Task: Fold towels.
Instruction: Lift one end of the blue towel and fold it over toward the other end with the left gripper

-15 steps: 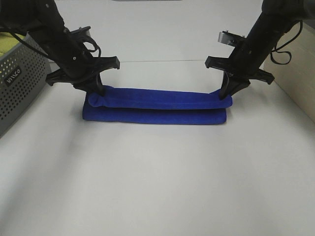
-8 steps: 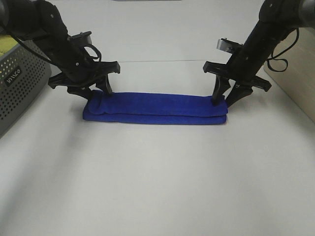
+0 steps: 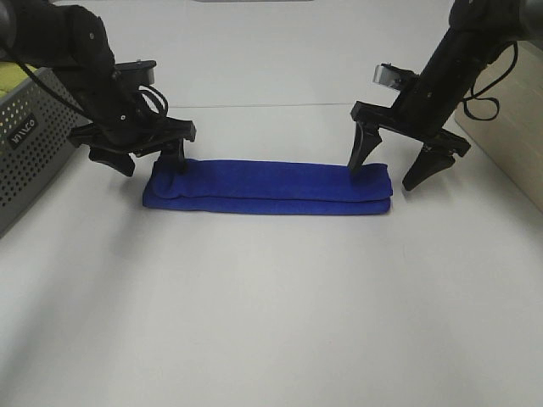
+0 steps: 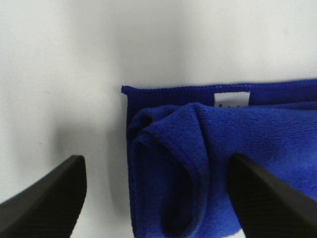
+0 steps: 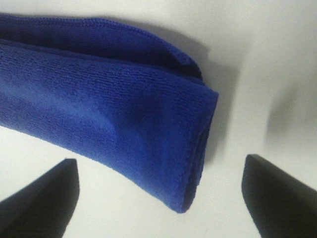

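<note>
1. the towel (image 3: 267, 186) lies on the white table (image 3: 271, 331), toward its far side. it forms a long narrow strip of stacked layers, running side to side between the two arms.
2. towel ends:
   - left end: in the left wrist view the upper layer is bunched into a soft roll. the roll stops short of the lower layer's corner. a white tag (image 4: 232, 99) shows on the lower layer's edge.
   - right end: neater, a rounded fold with the edges nearly flush.
3. the left gripper (image 3: 151, 163) has its jaws spread wide and holds nothing. it straddles the left end, one finger over the cloth and the other over bare table just beside it. contact with the cloth cannot be told.
4. the right gripper (image 3: 383, 174) is also spread wide and empty. one finger stands at the towel's far edge near the right end, the other beyond that end.
5. judged step in hand: release and clearance after a lengthwise fold.
   - raise both grippers straight up with the jaws kept wide, so no pad catches the plush pile.
   - avoid any sideways motion while low; it would likely drag the top layer off the lower one.
6. the bunched left end probably needs flattening before the next fold. any new grip there should take all layers at the corner, or the inner roll may slip out.
7. a grey basket (image 3: 34, 144) stands at the left, near the left arm; route that arm clear of it.
</note>
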{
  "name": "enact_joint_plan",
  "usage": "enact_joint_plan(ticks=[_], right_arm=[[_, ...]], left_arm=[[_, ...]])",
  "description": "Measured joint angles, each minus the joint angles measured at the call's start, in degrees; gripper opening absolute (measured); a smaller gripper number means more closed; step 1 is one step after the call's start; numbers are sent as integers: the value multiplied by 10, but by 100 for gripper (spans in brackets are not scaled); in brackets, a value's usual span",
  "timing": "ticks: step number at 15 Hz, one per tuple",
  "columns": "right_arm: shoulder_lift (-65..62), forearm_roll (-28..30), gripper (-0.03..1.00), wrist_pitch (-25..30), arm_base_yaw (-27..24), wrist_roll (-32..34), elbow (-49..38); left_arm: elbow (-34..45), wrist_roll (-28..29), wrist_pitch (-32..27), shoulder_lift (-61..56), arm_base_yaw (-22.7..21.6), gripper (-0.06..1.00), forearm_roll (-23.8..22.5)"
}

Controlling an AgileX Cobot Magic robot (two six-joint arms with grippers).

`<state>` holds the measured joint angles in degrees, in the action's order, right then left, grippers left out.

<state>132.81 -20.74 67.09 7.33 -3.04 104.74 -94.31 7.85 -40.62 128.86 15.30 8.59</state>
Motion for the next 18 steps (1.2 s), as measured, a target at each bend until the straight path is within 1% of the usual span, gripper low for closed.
enact_joint_plan(ticks=[1,4,6,7,8,10,11,12,14,15,16,17,18], right_arm=[[-1,2,84,0,0,0,0],[-1,3,84,0,0,0,0],[-1,9,84,0,0,-1,0],[-1,13,84,-1,0,-1,0],[-1,13,84,-1,0,-1,0],[-1,13,84,-3,0,-1,0],[-1,13,84,-3,0,-1,0],[-1,13,84,-3,0,-1,0],[-1,13,84,-3,0,-1,0],[-1,13,84,-3,0,-1,0],[-1,13,84,-3,0,-1,0],[-1,13,84,-3,0,-1,0],[-1,13,84,-3,0,-1,0]], left_arm=[[0,0,3,5,0,74,2],[0,2,13,30,0,74,37],[0,2,20,37,0,74,48],[0,2,24,38,0,69,51],[0,2,26,38,0,58,56],[0,2,26,38,0,22,57],[0,2,26,38,0,9,56],[0,2,26,38,0,6,52],[0,2,7,27,0,6,8],[-5,2,-16,17,0,6,-26],[-24,2,-58,-3,0,6,-69],[-42,2,-88,-19,0,6,-86],[-67,2,-112,-30,0,6,-91]])
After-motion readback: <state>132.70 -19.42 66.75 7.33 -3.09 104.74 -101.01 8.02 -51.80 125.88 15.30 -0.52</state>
